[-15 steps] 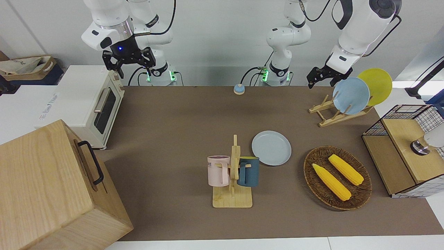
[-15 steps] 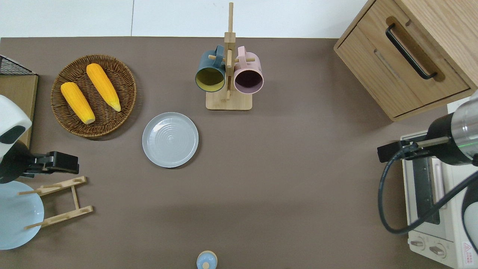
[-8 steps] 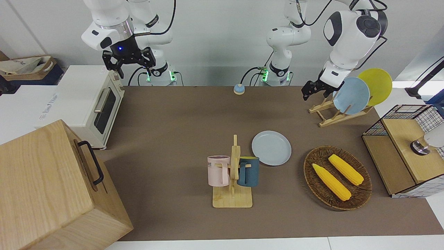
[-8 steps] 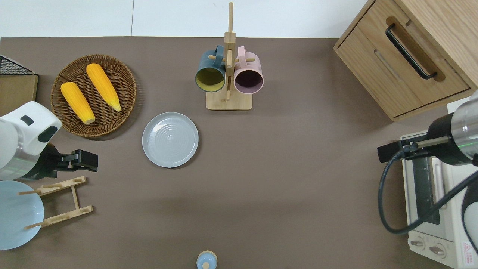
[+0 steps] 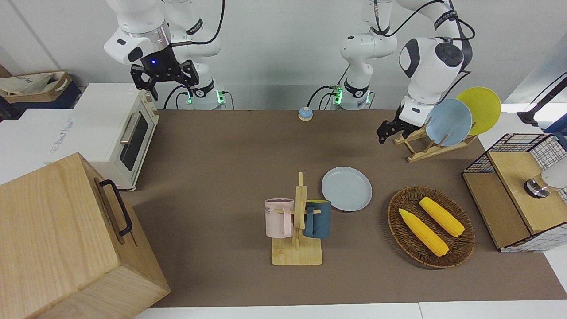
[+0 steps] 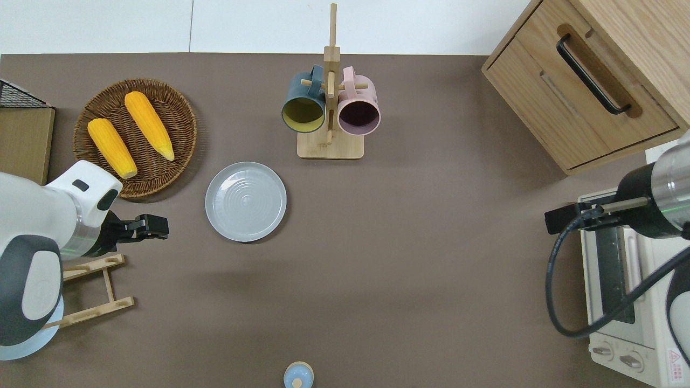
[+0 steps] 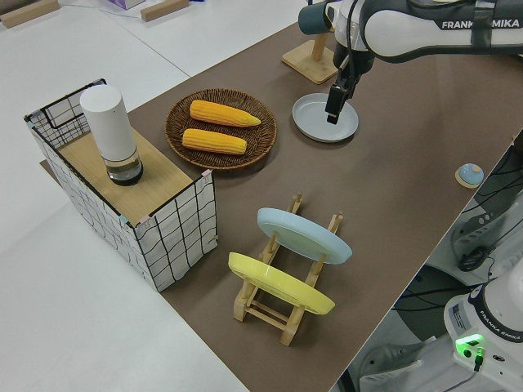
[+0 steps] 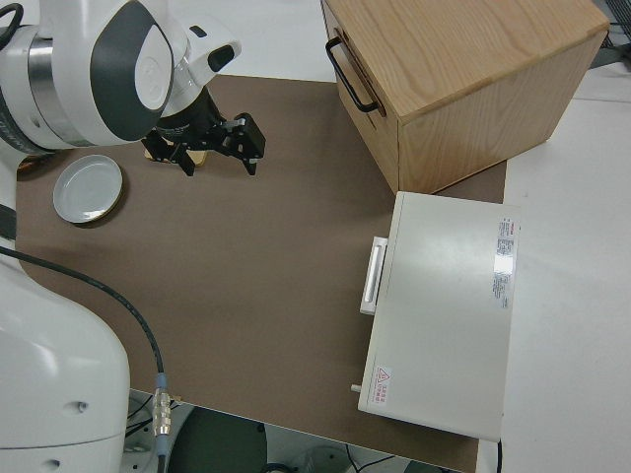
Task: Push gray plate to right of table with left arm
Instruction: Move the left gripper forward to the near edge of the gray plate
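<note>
While plate (image 6: pixel 246 201) rests, left pincer (image 6: pixel 156 227) nears.

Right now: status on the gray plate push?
Left gripper up over bare table between plate rack and gray plate, no contact. Right arm parked. Plate flat, unpushed. Mug tree stands close by, farther from the robots.

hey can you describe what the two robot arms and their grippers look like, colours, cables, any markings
Both arms are white with rounded, jointed segments. The left arm has dark gray joint caps, black cables looped along it, FRANKA EMIKA lettering, and a small black two-finger left gripper. The right arm has a silver wrist band, a glowing blue light, a black cable, and a black right gripper. Both bases show green lights.
</note>
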### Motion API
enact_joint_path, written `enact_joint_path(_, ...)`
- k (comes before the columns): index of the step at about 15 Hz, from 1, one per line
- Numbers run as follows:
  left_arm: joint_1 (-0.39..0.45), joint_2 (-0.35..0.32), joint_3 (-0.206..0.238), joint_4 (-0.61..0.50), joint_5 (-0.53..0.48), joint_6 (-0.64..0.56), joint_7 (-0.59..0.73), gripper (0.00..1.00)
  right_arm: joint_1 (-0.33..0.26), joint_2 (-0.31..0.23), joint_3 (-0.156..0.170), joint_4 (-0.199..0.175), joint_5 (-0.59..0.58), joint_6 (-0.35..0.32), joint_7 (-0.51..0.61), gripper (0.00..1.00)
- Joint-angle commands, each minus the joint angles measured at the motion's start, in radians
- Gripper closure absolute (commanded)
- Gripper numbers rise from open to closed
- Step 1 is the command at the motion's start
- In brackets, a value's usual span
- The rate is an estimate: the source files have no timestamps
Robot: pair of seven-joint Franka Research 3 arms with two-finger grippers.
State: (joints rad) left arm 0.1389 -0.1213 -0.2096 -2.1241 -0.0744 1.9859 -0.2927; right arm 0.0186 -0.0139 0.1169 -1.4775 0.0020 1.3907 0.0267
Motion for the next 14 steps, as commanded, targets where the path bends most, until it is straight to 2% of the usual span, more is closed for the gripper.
enact_joint_path(1,-0.061,-0.038,0.001,-0.118,-0.011,0.134,-0.192,0.01,-0.020,-0.003,0.013,0.008,0.010,-0.015,0.001,0.017)
enact_joint_path(7,-0.068,-0.014,0.001,-0.192,-0.010,0.252,-0.410,0.01,-0.020,-0.003,0.013,0.008,0.010,-0.015,0.002,0.017)
enact_joint_path(14,-0.068,0.023,0.002,-0.287,-0.010,0.445,-0.445,0.01,-0.020,-0.003,0.013,0.008,0.010,-0.015,0.001,0.017)
